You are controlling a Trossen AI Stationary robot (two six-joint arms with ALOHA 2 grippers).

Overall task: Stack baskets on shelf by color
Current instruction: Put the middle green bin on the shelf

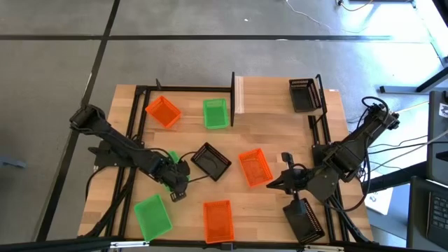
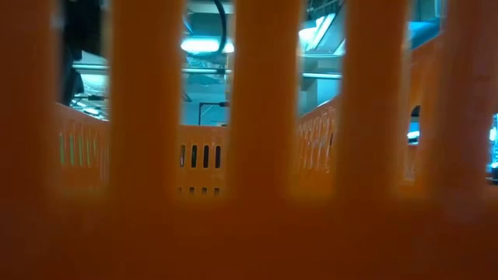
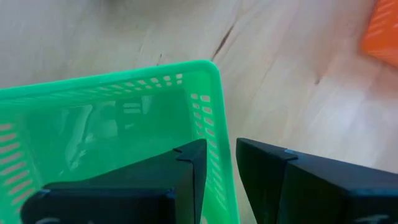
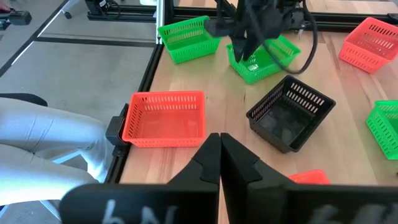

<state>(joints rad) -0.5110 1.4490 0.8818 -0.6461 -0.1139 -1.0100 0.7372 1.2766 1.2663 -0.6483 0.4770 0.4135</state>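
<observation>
In the high view my left gripper (image 1: 175,175) sits left of the table's middle, closing on a green basket (image 1: 171,157) that its wrist mostly hides. My right gripper (image 1: 284,182) is shut and touches nothing, just right of an orange basket (image 1: 255,168). A black basket (image 1: 211,161) lies between the two grippers. Another orange basket (image 1: 163,110) and a green basket (image 1: 215,113) lie at the far side inside the black frame. The shelf's light plank (image 1: 239,94) stands beside them. The right wrist view shows my shut fingers (image 4: 219,152) and the left gripper (image 4: 247,37) over its green basket (image 4: 261,62). My left gripper is about to grip the green basket by one mesh side wall (image 3: 221,155), near a corner (image 3: 210,65). One finger (image 3: 186,171) is inside the basket and the other (image 3: 280,177) outside. The fingers come from above, slanting.
A green basket (image 1: 152,215) and an orange basket (image 1: 217,220) lie at the near edge. That orange basket's mesh (image 2: 249,155) fills the low view. Black baskets sit at the far right (image 1: 302,94) and near right (image 1: 304,220). Black frame rails (image 1: 133,126) run along the table's sides.
</observation>
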